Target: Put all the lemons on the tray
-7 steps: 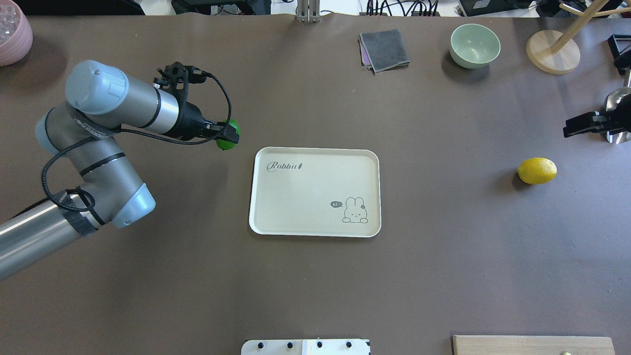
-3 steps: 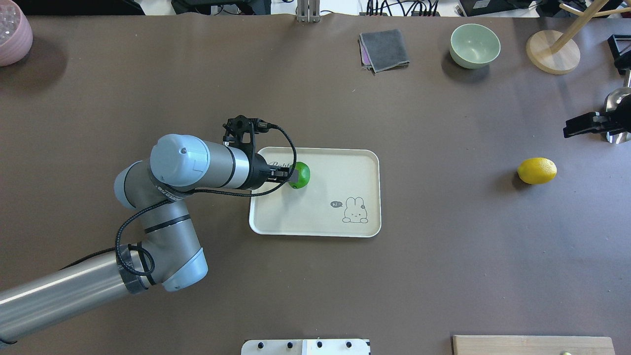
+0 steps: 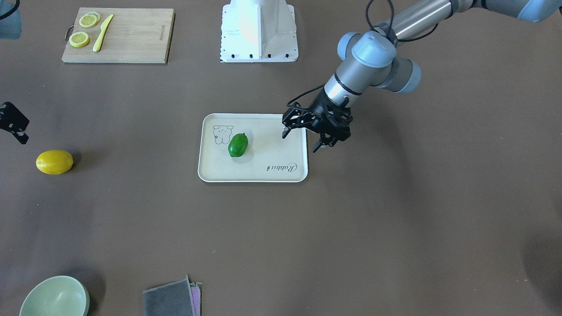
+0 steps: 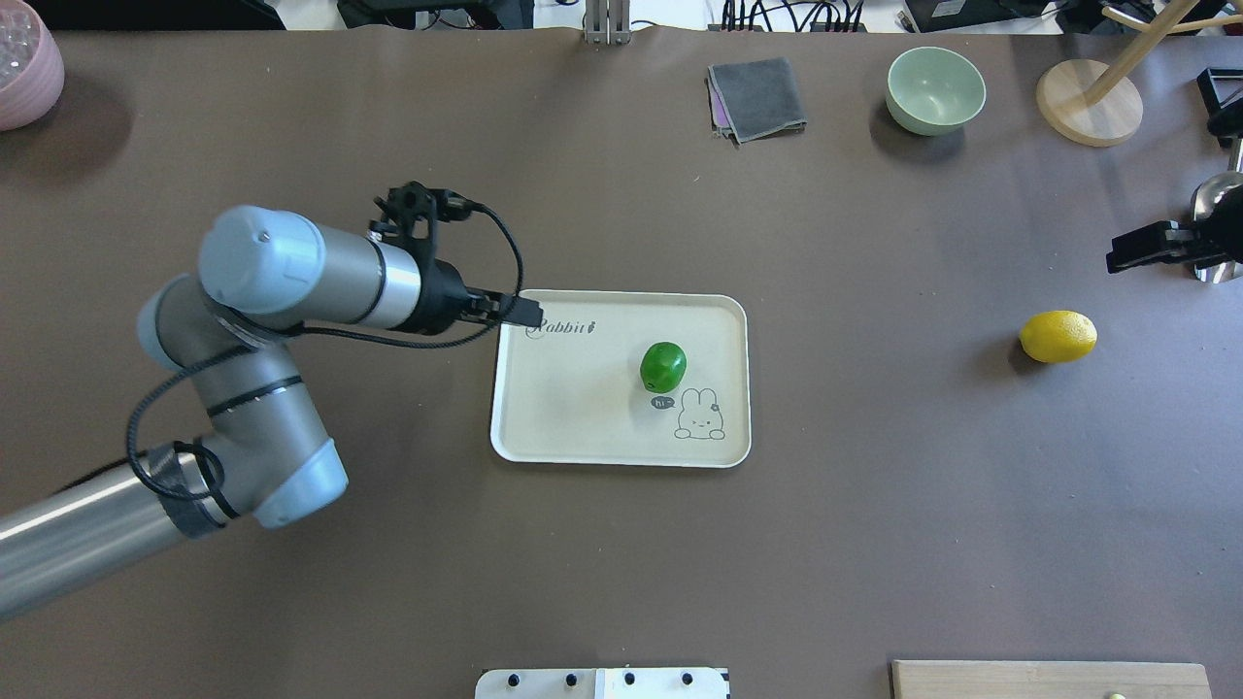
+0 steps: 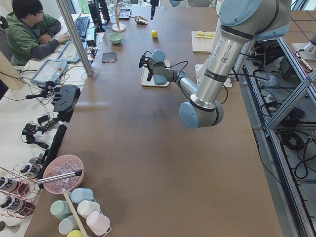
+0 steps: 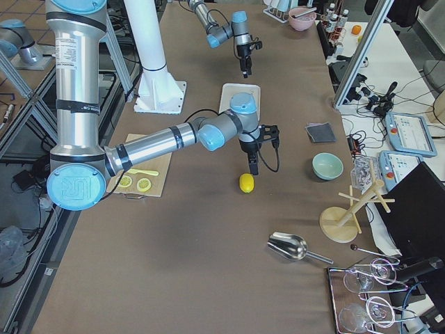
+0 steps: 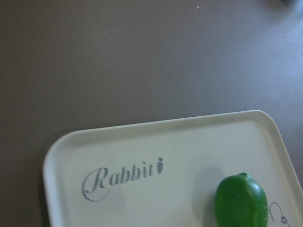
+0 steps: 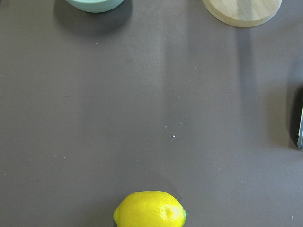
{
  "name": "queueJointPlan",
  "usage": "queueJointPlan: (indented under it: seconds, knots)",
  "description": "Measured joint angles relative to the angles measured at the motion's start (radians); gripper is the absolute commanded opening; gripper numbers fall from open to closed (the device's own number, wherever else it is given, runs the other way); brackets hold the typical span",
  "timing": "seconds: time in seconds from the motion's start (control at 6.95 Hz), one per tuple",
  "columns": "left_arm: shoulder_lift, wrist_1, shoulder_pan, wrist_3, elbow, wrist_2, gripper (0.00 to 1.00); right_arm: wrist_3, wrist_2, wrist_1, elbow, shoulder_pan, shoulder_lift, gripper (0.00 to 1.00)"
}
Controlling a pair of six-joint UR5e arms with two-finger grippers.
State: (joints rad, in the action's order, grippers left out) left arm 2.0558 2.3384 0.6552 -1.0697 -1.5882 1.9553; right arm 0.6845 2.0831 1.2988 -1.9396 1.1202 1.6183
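Note:
The green lemon (image 4: 663,365) lies on the cream tray (image 4: 583,417) beside the rabbit drawing; it also shows in the front view (image 3: 238,145) and the left wrist view (image 7: 240,201). My left gripper (image 3: 302,139) is open and empty, hovering over the tray's edge by the "Rabbit" script (image 4: 529,313). The yellow lemon (image 4: 1058,336) lies on the table well right of the tray, and at the bottom of the right wrist view (image 8: 149,209). My right gripper (image 4: 1131,254) hangs just beyond it; I cannot tell whether it is open or shut.
A green bowl (image 4: 935,89), a grey cloth (image 4: 757,97) and a wooden stand base (image 4: 1089,102) stand at the far side. A pink bowl (image 4: 24,68) is far left. A cutting board (image 3: 116,35) with lemon slices and a yellow knife lies near the robot base.
My left gripper carried the green lemon over the tray, let go of it, and drew back to the tray's left edge. The lemon now rests on the tray. The right arm stayed put.

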Motion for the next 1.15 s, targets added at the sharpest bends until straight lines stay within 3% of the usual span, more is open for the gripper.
queueJointPlan:
  seconds: [0.29,0.58,1.15]
  knots:
    - [-0.065,-0.002,0.130,0.121,-0.010,0.128,0.99,0.143,0.005,0.000,0.010,0.000,0.007,1.00]
    - [-0.081,-0.001,0.153,0.149,-0.011,0.147,0.99,0.399,-0.024,-0.002,0.018,-0.018,0.020,1.00]
    - [-0.089,-0.002,0.171,0.158,-0.010,0.149,0.99,0.780,-0.233,-0.003,0.033,-0.193,0.010,1.00]
